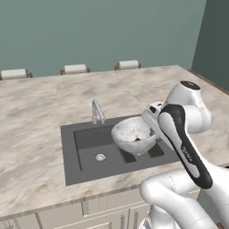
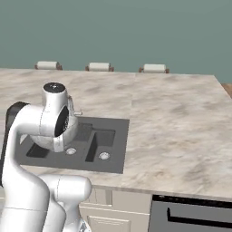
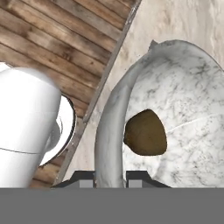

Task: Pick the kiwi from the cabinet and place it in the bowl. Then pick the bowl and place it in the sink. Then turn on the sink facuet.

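The robot is carrying the bowl (image 1: 134,135) over the sink (image 1: 85,154), with the kiwi (image 3: 145,133) lying inside it. The gripper (image 3: 110,177) is clamped narrowly on the bowl's rim, one finger each side. Next it likely needs lowering into the basin, releasing, then reaching the faucet (image 1: 97,112).
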You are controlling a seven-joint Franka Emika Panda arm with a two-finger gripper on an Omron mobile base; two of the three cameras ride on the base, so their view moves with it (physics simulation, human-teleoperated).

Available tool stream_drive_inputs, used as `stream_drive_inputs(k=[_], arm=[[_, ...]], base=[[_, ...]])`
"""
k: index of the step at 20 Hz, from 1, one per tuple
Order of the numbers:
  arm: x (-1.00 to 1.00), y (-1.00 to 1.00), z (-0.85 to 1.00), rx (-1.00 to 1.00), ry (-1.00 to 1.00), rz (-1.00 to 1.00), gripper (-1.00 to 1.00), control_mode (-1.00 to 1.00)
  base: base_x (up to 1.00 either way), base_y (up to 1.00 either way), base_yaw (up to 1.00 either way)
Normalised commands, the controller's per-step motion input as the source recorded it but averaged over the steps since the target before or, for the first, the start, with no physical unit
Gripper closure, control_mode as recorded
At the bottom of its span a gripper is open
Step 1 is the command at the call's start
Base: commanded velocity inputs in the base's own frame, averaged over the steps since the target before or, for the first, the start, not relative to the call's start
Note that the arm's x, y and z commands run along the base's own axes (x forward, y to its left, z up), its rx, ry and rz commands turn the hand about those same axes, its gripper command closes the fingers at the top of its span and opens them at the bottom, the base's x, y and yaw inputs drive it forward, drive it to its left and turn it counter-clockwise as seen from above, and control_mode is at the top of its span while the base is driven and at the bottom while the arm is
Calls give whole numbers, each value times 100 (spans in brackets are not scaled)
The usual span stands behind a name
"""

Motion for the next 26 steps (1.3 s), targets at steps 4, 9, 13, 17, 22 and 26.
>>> stream_drive_inputs(k=[4,9,13,17,22,26], arm=[[14,0,-42,12,10,6,100,-100],[44,5,-59,12,1,2,100,-100],[69,28,-47,6,1,0,100,-100],[64,33,-41,3,2,0,100,-100],[40,34,-27,1,2,0,100,-100],[29,13,-23,0,3,0,100,-100]], base=[[0,0,0],[0,0,0],[0,0,0],[0,0,0],[0,0,0],[0,0,0]])
